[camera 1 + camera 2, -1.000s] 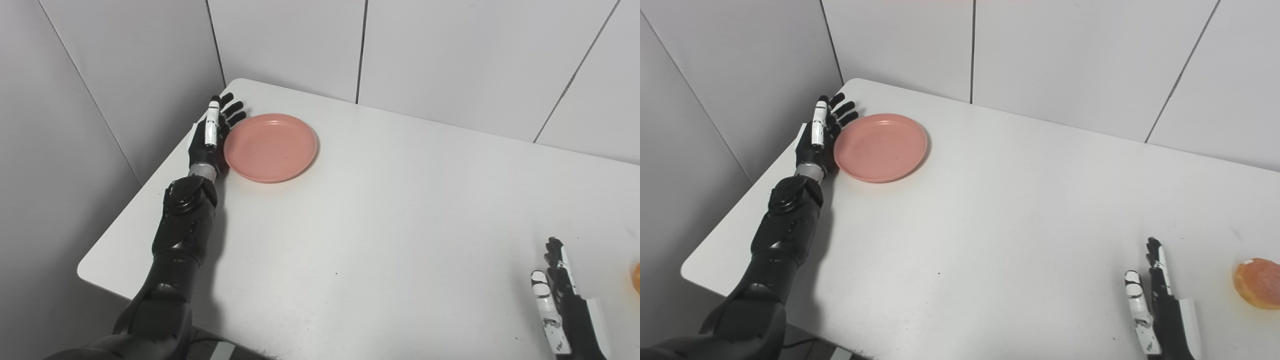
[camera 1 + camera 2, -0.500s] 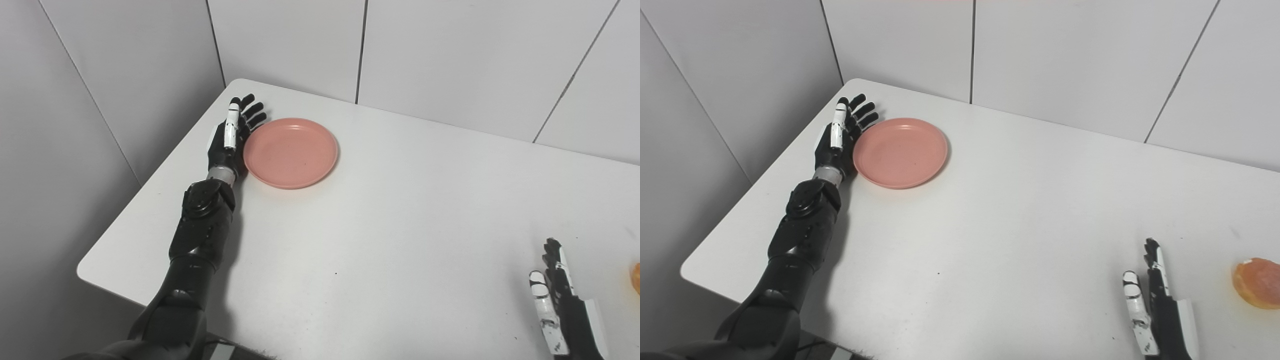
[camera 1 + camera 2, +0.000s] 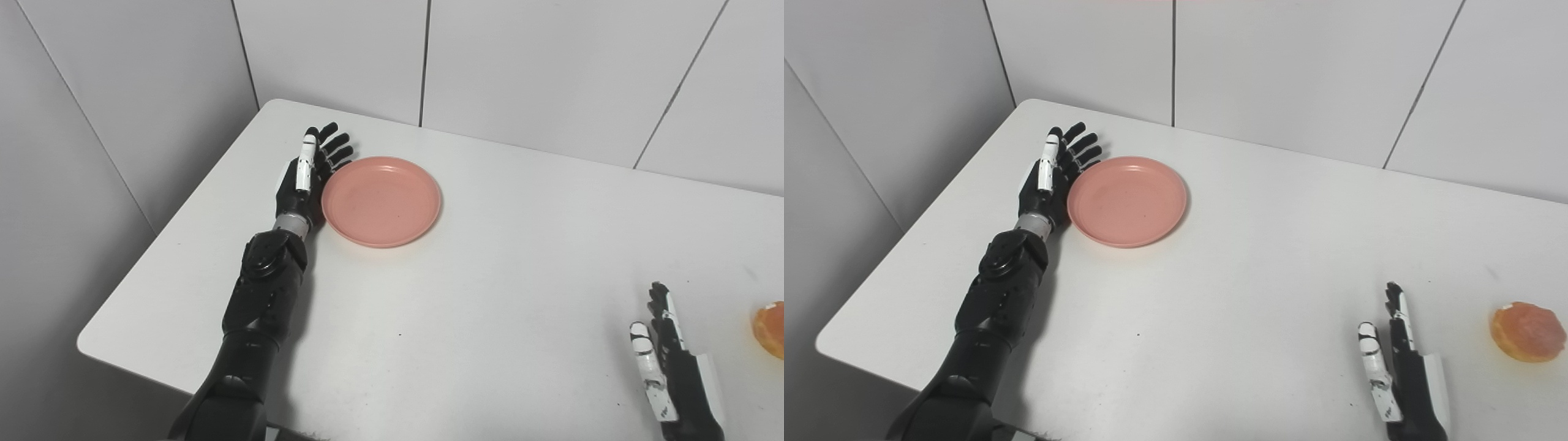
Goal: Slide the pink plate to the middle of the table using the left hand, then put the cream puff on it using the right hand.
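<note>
We log left arm extended far forward along table's left side, forearm low, wrist straight. Left hand flat and edge-on, fingers straight and slightly fanned, thumb side up, holding nothing. We note right hand low at bottom right, edge-on, fingers straight and pointing forward, thumb apart, holding nothing. Only wrist and hand of right arm visible.
</note>
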Robot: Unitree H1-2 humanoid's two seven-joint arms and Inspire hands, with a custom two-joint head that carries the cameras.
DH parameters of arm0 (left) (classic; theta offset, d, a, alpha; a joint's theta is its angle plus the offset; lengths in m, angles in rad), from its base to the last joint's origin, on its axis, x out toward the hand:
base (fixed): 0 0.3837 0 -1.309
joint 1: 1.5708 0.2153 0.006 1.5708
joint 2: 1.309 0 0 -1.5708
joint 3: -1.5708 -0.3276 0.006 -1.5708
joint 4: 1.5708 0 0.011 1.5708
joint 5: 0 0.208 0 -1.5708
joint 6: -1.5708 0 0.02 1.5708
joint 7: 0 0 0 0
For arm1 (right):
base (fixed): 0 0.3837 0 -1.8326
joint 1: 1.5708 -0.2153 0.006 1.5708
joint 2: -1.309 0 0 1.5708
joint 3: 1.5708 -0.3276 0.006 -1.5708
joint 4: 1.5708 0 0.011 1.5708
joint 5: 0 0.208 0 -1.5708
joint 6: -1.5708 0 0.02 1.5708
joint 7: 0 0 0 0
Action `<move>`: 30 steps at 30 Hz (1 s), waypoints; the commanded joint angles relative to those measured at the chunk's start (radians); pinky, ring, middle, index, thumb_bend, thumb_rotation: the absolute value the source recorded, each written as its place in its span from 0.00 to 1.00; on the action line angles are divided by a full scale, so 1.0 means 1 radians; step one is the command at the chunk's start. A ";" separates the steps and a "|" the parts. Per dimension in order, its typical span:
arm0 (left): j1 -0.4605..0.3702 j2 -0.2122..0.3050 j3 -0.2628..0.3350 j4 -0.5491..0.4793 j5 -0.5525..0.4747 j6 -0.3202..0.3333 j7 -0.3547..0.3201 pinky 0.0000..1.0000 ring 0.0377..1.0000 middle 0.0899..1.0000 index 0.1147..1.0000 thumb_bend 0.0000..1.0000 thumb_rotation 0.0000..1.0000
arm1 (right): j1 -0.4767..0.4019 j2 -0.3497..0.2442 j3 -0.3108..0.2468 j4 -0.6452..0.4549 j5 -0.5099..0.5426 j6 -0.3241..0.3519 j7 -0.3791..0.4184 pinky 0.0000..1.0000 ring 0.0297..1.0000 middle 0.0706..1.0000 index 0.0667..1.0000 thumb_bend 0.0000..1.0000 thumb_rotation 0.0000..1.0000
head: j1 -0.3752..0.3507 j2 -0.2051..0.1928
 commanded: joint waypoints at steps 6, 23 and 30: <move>0.034 -0.060 -0.035 -0.051 -0.008 0.069 -0.020 0.81 0.82 0.82 0.82 0.40 1.00 | 0.012 0.019 0.012 -0.042 -0.023 0.030 -0.001 0.97 0.98 0.99 1.00 0.20 1.00 | -0.030 0.018; 0.091 -0.165 -0.111 -0.161 -0.012 0.136 -0.060 0.84 0.85 0.84 0.83 0.41 1.00 | 0.006 0.051 0.025 -0.061 -0.062 0.073 -0.009 0.97 0.99 1.00 1.00 0.22 1.00 | -0.149 0.062; 0.134 -0.204 -0.155 -0.274 -0.010 0.204 -0.065 0.82 0.83 0.83 0.83 0.41 1.00 | 0.003 0.067 0.033 -0.066 -0.070 0.091 -0.011 0.97 0.99 1.00 1.00 0.26 1.00 | -0.191 0.075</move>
